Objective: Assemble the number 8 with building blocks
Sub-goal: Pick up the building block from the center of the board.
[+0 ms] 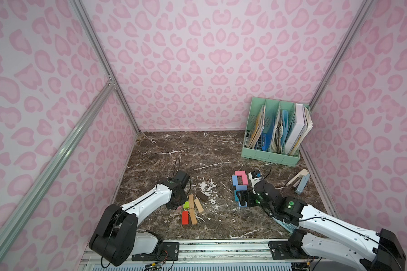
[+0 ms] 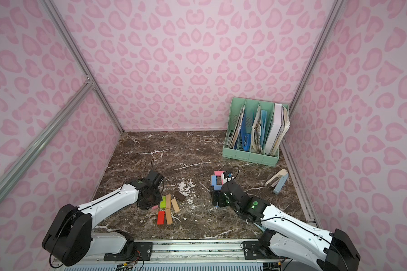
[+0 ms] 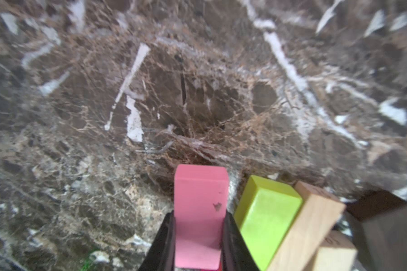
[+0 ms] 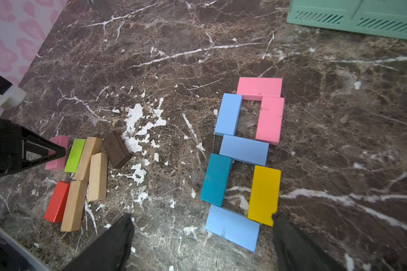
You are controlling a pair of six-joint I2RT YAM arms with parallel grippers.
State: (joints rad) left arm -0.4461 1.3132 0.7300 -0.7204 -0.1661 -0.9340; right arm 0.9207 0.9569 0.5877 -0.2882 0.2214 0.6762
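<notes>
Nearest to my left wrist camera is a pink block [image 3: 200, 211]. My left gripper [image 3: 199, 225] is clamped on it, with one black finger against each long side. The block seems to lie on the marble table [image 3: 150, 93], at the edge of the spare pile, just beside a green block [image 3: 266, 215]. I cannot tell if it is lifted a little. In the pile I see also three tan blocks [image 4: 96, 176], a red block [image 4: 57, 201] and a dark brown block [image 4: 116, 150].

My right gripper [image 4: 201, 215] hangs over the lower end of the figure [image 4: 243, 150] with its fingers wide apart, holding nothing. The figure lies well apart from the pile, and I judge it almost finished. Seven blocks make the two loops of an 8, pink and light blue above, teal and yellow below. The bottom light blue block [image 4: 232, 231] sits most slanted and, I think, needs straightening. What the pink block should add, I cannot say.
</notes>
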